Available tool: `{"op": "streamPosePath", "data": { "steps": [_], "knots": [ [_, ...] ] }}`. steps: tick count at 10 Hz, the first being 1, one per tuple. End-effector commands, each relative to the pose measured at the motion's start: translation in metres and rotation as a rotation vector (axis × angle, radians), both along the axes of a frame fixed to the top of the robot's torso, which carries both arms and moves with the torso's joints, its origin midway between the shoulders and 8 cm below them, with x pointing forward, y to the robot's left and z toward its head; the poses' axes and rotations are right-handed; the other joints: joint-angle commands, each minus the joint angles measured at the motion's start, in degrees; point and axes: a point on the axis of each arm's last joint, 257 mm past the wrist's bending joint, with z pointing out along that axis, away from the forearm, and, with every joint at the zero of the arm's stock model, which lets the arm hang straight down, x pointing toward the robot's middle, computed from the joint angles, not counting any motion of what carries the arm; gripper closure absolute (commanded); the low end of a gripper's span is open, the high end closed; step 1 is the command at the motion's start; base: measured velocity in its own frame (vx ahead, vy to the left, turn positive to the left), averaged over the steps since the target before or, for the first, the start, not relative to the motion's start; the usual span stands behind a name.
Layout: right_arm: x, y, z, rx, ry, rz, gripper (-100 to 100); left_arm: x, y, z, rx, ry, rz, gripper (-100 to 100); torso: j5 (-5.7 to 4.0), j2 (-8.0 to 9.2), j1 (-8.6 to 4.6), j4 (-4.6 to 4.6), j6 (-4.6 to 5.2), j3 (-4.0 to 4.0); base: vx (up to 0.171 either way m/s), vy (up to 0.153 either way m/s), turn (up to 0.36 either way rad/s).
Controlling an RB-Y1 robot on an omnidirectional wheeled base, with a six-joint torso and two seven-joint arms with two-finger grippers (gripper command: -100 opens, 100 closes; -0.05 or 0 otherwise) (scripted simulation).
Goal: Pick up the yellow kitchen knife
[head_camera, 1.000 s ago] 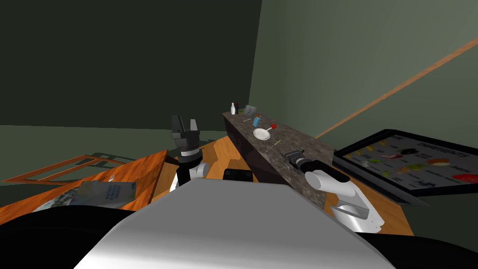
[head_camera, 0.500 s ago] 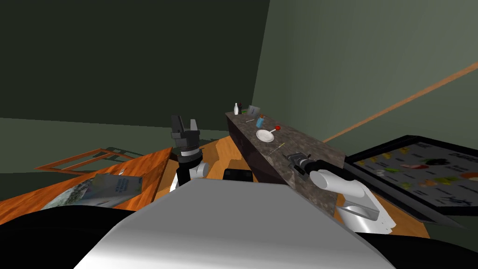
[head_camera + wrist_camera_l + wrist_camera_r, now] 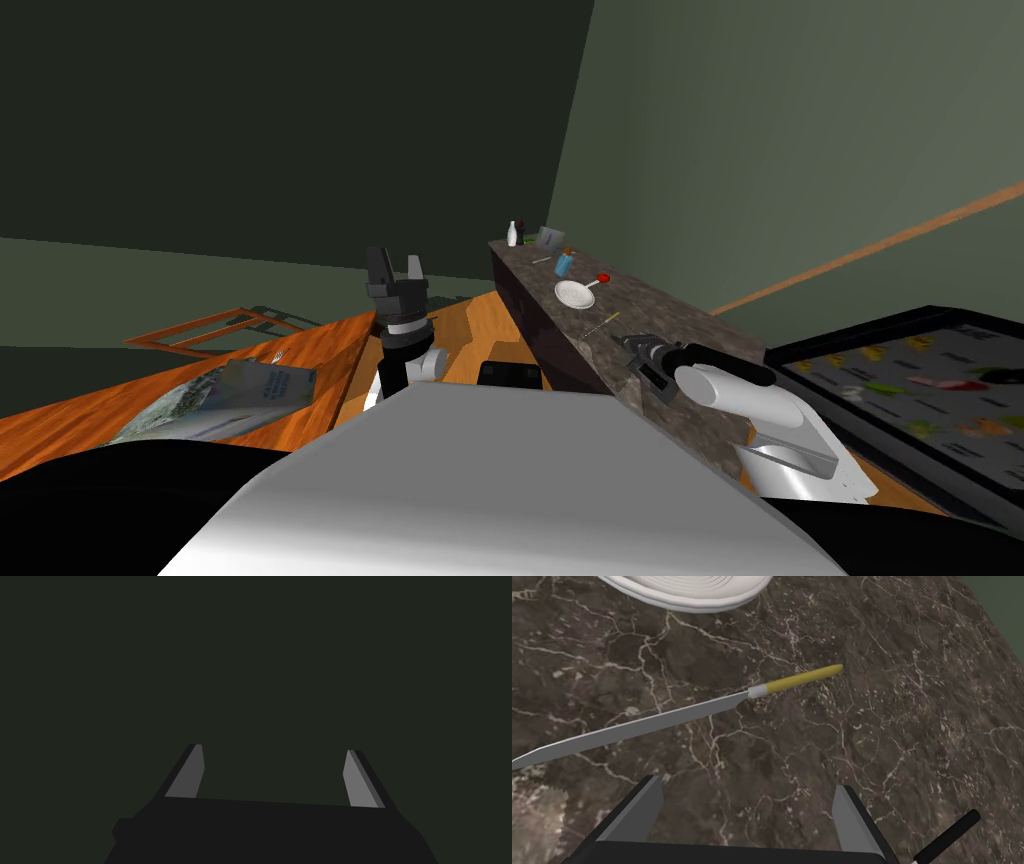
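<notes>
The kitchen knife (image 3: pixel 677 712) has a long grey blade and a slim yellow handle (image 3: pixel 804 678); it lies flat on the dark marbled counter (image 3: pixel 862 741). In the head view the knife (image 3: pixel 600 323) is a thin sliver just ahead of my right gripper (image 3: pixel 632 350). Through the right wrist camera my right gripper (image 3: pixel 747 796) is open and hovers over the counter just short of the blade, touching nothing. My left gripper (image 3: pixel 394 270) points upward beside the wooden table, and its fingers (image 3: pixel 187 773) stand open and empty.
A white plate (image 3: pixel 687 591) lies just beyond the knife, also seen as the plate (image 3: pixel 574 293) on the counter. A red-tipped utensil (image 3: pixel 601 279), a blue bottle (image 3: pixel 564 264) and a white bottle (image 3: pixel 512 234) stand farther along. A book (image 3: pixel 262 384) lies on the wooden table (image 3: pixel 60 430).
My head camera has swung, shifting the counter and table rightward in the picture. My right gripper has moved slightly farther along the counter toward the knife. The left gripper holds its pose.
</notes>
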Motion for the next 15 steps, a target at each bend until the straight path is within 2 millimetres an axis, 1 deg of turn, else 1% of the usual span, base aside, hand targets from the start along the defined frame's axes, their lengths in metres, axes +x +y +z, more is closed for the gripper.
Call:
{"op": "streamPosePath", "data": {
  "steps": [1,3,4,6,7,8,9,10,11,12,13,14,15],
  "knots": [
    [-0.01,-0.014,-0.001,0.044,0.026,-0.064,-100,0.0,0.0,0.0,0.0,0.0,0.0,0,0.0,0.0,0.0,0.0,0.0,0.0,0.039,0.009,0.195],
    [-0.016,-0.013,-0.007,0.086,0.047,-0.106,-100,0.0,0.0,0.0,0.0,0.0,0.0,0,0.01,-0.07,0.01,-0.01,-0.01,-0.04,0.034,0.006,0.06],
    [-0.025,-0.026,-0.007,0.116,0.067,-0.157,-100,0.0,0.0,0.0,0.0,0.0,0.0,0,0.0,-0.01,0.01,0.0,0.0,-0.01,0.035,0.013,0.183],
    [-0.031,-0.025,-0.012,0.155,0.086,-0.2,-100,0.0,0.0,0.0,0.0,0.0,0.0,0,0.01,-0.06,0.03,-0.01,-0.01,-0.04,0.033,0.004,0.067],
    [-0.041,-0.036,-0.013,0.187,0.107,-0.255,-100,0.0,0.0,0.0,0.0,0.0,0.0,0,0.0,-0.01,0.0,0.0,0.0,0.0,0.038,-0.003,0.201],
    [-0.046,-0.035,-0.017,0.206,0.125,-0.278,-100,0.0,0.0,0.0,0.0,0.0,0.0,0,0.0,-0.05,-0.03,-0.01,-0.05,-0.03,0.043,-0.008,0.118],
    [-0.047,-0.035,-0.017,0.222,0.122,-0.297,-100,0.0,0.0,0.0,0.0,0.0,0.0,0,-0.01,-0.07,-0.04,-0.01,-0.01,-0.04,0.023,-0.002,-0.015],
    [-0.059,-0.045,-0.019,0.257,0.147,-0.356,-100,0.0,0.0,0.0,0.0,0.0,0.0,0,0.0,-0.01,-0.01,0.0,0.01,-0.01,0.038,0.019,0.174],
    [-0.063,-0.044,-0.022,0.275,0.162,-0.38,-100,0.0,0.0,0.0,0.0,0.0,0.0,0,0.01,-0.05,0.05,-0.01,-0.04,-0.02,0.048,0.007,0.114],
    [-0.063,-0.044,-0.022,0.287,0.157,-0.395,-100,0.0,0.0,0.0,0.0,0.0,0.0,0,0.01,-0.08,0.03,-0.02,-0.01,-0.05,0.026,-0.006,-0.002],
    [-0.075,-0.053,-0.023,0.322,0.181,-0.455,-100,0.0,0.0,0.0,0.0,0.0,0.0,0,0.0,-0.02,0.0,-0.01,0.01,-0.01,0.039,0.003,0.2],
    [-0.08,-0.052,-0.026,0.339,0.194,-0.478,-100,0.0,0.0,0.0,0.0,0.0,0.0,0,0.0,-0.05,0.0,-0.01,-0.04,-0.03,0.041,-0.007,0.107],
    [-0.08,-0.052,-0.026,0.35,0.189,-0.494,-100,0.0,0.0,0.0,0.0,0.0,0.0,0,0.0,-0.06,-0.02,-0.01,0.0,-0.03,0.023,-0.008,-0.028]
  ]
}}
